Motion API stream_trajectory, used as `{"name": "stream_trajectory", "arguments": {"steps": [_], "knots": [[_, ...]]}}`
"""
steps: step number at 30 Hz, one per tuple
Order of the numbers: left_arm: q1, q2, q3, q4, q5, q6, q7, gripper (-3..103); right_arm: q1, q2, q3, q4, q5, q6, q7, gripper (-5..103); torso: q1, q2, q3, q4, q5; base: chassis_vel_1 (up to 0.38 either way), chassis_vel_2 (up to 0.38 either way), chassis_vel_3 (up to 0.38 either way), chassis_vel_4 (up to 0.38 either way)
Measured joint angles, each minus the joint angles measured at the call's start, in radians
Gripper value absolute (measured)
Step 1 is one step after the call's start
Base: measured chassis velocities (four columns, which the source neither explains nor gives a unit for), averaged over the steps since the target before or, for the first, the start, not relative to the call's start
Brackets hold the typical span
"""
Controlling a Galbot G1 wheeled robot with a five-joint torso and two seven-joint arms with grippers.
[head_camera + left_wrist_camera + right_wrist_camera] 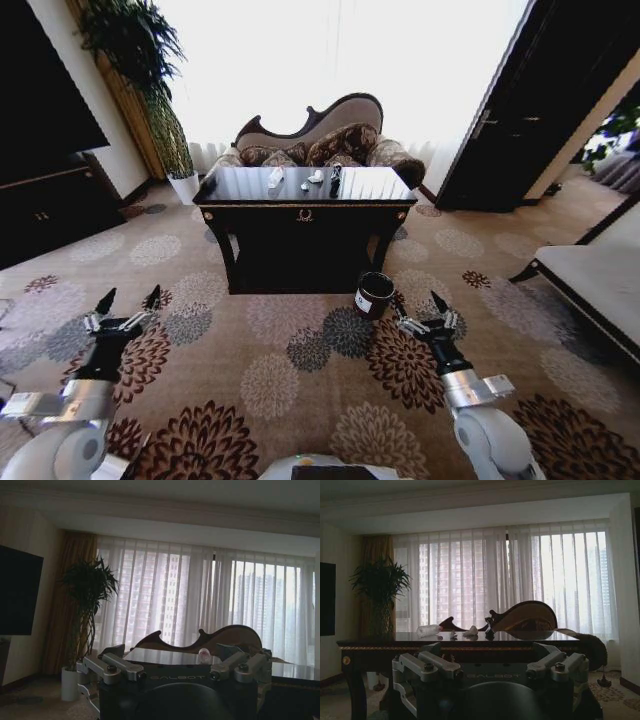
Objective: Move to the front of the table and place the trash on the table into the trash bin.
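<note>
The trash (316,177) sits untouched on the dark table (250,190), the black bin (374,294) at its foot, because both grippers, left (127,297) and right (415,300), hang spread wide and empty (well short of it).

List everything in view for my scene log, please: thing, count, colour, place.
table: one, dark glossy, centre, ahead of the robot
trash: three pale scraps and a dark can, on the tabletop
trash bin: one, black, white label, on the carpet by the table's front right leg
sofa: one, patterned, behind the table
plant: one, green, white pot, left of the sofa
bench: one, pale, far right
left gripper: open, low, left
right gripper: open, low, near the bin
</note>
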Motion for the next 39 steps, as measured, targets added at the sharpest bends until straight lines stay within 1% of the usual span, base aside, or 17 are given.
{"name": "stream_trajectory", "arguments": {"steps": [12, 19, 25, 31, 39], "knots": [[0.001, -0.01, 0.01, 0.004, 0.031, 0.003, 0.0, 100, 0.012, -0.003, 0.005, 0.001, 0.026, 0.011, 0.002, 100, 0.0, 0.0, 0.0, 0.0001, 0.0, 0.0, 0.0, 0.0, 0.0], [0.002, 0.003, 0.001, 0.0, 0.034, 0.003, 0.005, 100, 0.019, -0.004, 0.006, 0.005, 0.042, 0.006, 0.01, 100, 0.0, 0.0, 0.0, 0.0, 0.0, 0.0, 0.0, 0.0, 0.0], [0.001, 0.025, -0.004, -0.005, 0.033, 0.005, 0.027, 100, 0.018, -0.006, 0.008, 0.009, 0.059, 0.005, 0.01, 100, 0.0, 0.0, 0.0, 0.0001, 0.0, 0.0, 0.0, 0.0, 0.0], [0.002, 0.04, 0.013, -0.009, 0.031, 0.004, 0.047, 100, 0.019, -0.008, 0.016, 0.014, 0.067, 0.005, 0.01, 100, 0.0, 0.0, 0.0, 0.0, 0.0, -0.092, 0.063, 0.046, -0.058], [-0.003, 0.06, 0.006, -0.01, 0.0, -0.005, 0.074, 100, 0.018, -0.007, 0.022, 0.021, 0.07, 0.005, 0.011, 100, 0.0, 0.0, 0.0, 0.0001, -0.0001, -0.199, 0.203, 0.199, -0.19]]}}
